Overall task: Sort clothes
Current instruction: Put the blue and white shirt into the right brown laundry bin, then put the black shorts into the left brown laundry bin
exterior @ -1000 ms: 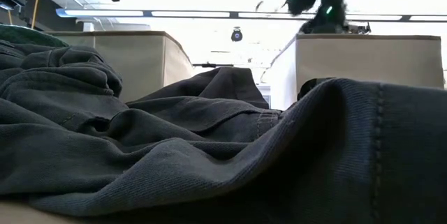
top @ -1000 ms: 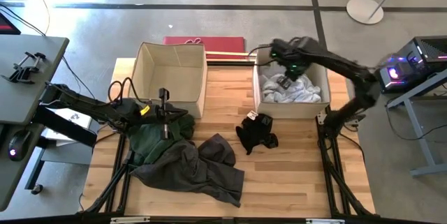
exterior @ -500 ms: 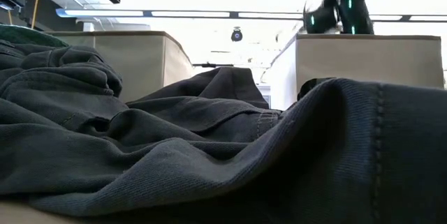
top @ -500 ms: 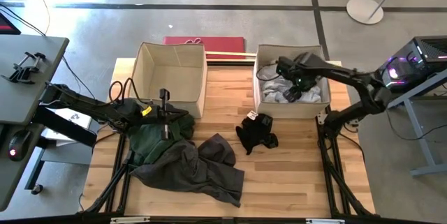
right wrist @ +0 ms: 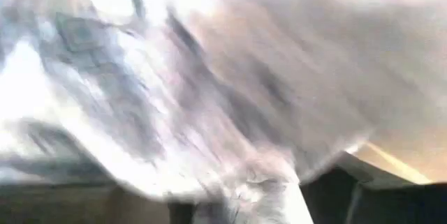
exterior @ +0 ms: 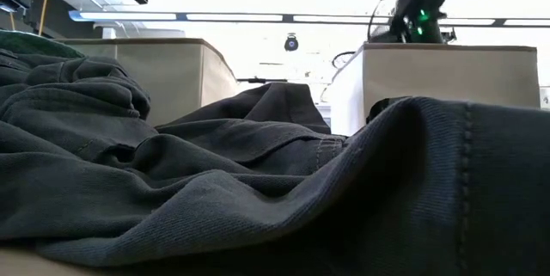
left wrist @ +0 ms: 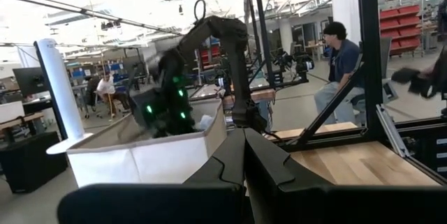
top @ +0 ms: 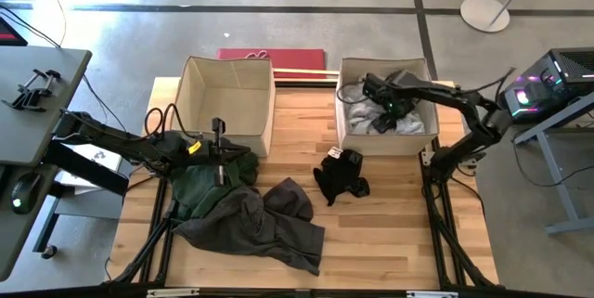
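Note:
A dark green garment [top: 200,187] and a charcoal grey garment [top: 264,224] lie heaped on the table's near left; the charcoal one fills the low view [exterior: 258,181]. A small black garment [top: 342,175] lies in the middle. White and light grey clothes [top: 385,123] lie in the right beige box [top: 340,122]. My left gripper [top: 246,156] is shut and empty above the green garment. My right gripper [top: 376,94] is low inside the right box, over the light clothes, with cloth close before its camera.
An empty beige box [top: 227,103] stands at the far left of the table. A red flat thing [top: 271,57] lies behind the boxes. Bare wood shows at the near right [top: 390,233]. People [left wrist: 342,63] sit in the room beyond the table.
My right gripper has gone down from above the right box into it, onto the light clothes, and shifted a little. The clothes in the box have shifted under it.

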Tool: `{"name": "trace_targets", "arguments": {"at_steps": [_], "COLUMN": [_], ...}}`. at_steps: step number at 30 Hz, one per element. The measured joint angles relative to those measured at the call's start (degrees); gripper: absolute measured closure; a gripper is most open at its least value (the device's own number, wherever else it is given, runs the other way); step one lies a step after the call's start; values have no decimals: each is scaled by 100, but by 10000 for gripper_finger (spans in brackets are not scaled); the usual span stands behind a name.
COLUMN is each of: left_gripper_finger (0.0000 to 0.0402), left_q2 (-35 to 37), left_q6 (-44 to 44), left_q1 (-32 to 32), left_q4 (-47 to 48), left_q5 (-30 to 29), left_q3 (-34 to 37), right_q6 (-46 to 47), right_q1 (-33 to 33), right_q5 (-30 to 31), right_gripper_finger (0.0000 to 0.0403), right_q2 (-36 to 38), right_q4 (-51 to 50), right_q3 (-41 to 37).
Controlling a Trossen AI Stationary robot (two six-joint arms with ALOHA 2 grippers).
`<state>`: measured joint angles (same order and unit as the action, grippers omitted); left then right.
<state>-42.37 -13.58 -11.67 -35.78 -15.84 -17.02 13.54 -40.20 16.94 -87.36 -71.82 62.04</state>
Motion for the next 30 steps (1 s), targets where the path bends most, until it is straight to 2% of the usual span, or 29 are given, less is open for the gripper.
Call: {"name": "trace_targets", "arguments": {"at_steps": [5,9,13,18,21,24,27,30], "left_gripper_finger": [401,402,402,402,401,402,401,401], "left_q2": [-1,0,-1,-1,-2,-2,-2,0], "left_q6": [4,7,97,160,160,166,171,224], "left_q1": [1,0,1,1,1,1,0,0], "left_q4": [37,113,126,126,126,123,119,117], "left_q5": [-1,-1,-1,-1,0,1,0,1], "left_q3": [0,0,0,0,0,0,2,2], "right_q6": [373,733,984,1000,999,805,385,200], "right_q1": [159,498,1243,2856,4005,5011,5665,6023], "right_q5": [302,792,1189,1233,1248,1317,1121,601], "right_gripper_finger": [150,144,144,144,144,143,143,144], "right_q2": [248,645,1193,1732,1725,1612,1462,1314], "right_q4": [-930,-1245,-1165,-751,-451,333,1316,2116], "right_q3": [1274,2194,2668,2706,2704,2422,1879,1217]}}
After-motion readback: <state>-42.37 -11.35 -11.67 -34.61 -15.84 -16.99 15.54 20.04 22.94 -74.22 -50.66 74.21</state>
